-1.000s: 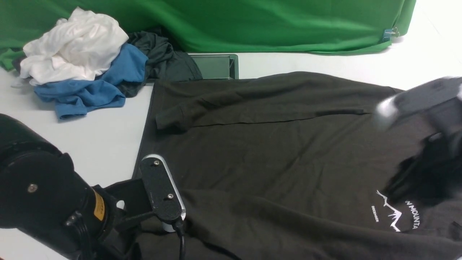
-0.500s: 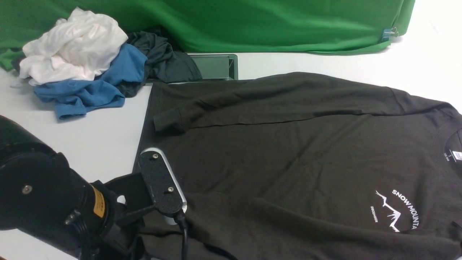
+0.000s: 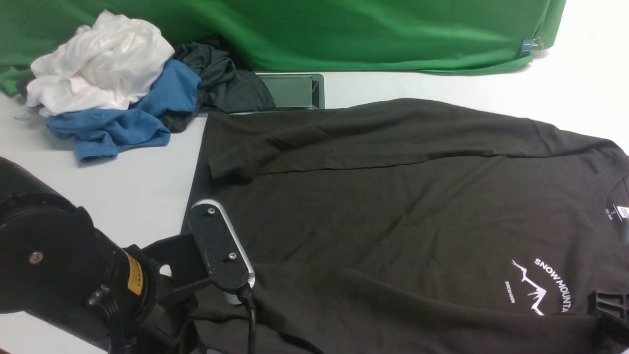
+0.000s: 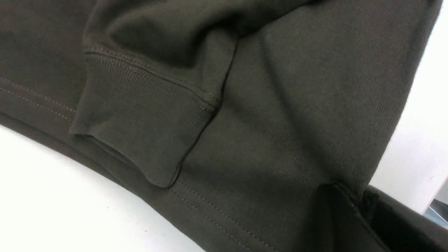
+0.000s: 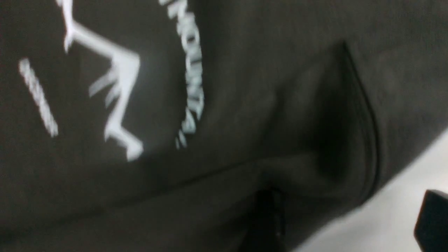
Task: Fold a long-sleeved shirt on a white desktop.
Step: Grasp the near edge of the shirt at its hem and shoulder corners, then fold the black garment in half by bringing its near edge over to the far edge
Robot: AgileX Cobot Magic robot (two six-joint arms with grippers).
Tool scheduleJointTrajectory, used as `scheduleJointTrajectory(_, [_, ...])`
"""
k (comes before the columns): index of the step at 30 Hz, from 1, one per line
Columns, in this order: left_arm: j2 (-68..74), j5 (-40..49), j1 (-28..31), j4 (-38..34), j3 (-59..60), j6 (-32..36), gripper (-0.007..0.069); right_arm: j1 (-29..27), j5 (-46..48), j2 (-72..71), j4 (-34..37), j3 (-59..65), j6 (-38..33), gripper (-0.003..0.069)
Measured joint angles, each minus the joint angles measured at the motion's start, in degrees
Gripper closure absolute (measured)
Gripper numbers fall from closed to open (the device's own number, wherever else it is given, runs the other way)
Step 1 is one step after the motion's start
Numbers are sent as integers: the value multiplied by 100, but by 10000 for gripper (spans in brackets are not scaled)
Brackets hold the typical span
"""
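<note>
Long-sleeved shirt [image 3: 383,211] — near clothes pile [image 3: 105,64], green cloth [image 3: 383,34]

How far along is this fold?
Done: both sleeves of the dark olive-black cotton long-sleeved shirt lie across its body. In hand: the left tool pinches its edge; the right tool stands open near the shoulder. Left, probably: folding the body, which lies spread out.

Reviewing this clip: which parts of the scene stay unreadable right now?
- Front view: the left gripper's jaws, cut off by the bottom edge.
- Front view: the rest of the right gripper, cut off by the right edge.
- Right wrist view: the small line beside the mountain print, blurred.
</note>
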Motion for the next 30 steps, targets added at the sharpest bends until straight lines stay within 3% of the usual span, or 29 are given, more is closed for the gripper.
scheduleJointTrajectory(9, [0, -5, 0, -10, 0, 0, 596, 0, -469, 616, 1, -65, 24, 146])
scheduleJointTrajectory(13, [0, -5, 0, -23, 0, -7, 596, -6, -493, 683, 62, -110, -108, 288])
scheduleJointTrajectory(14, [0, -5, 0, -29, 0, -7, 596, -6, -488, 683, 130, -117, -282, 414])
scheduleJointTrajectory(15, [0, 1, 0, -29, 0, -7, 596, -6, -488, 683, 138, -117, -308, 414])
scheduleJointTrajectory(16, [0, 15, 0, -29, 0, -7, 596, -6, -470, 663, 275, -117, -494, 545])
scheduleJointTrajectory(17, [0, 29, 0, -29, 0, -7, 596, -1, -447, 638, 299, -117, -538, 564])
scheduleJointTrajectory(30, [-708, 868, 0, -213, 0, -7, 596, -1, 2093, -1630, -136, -37, -545, 586])
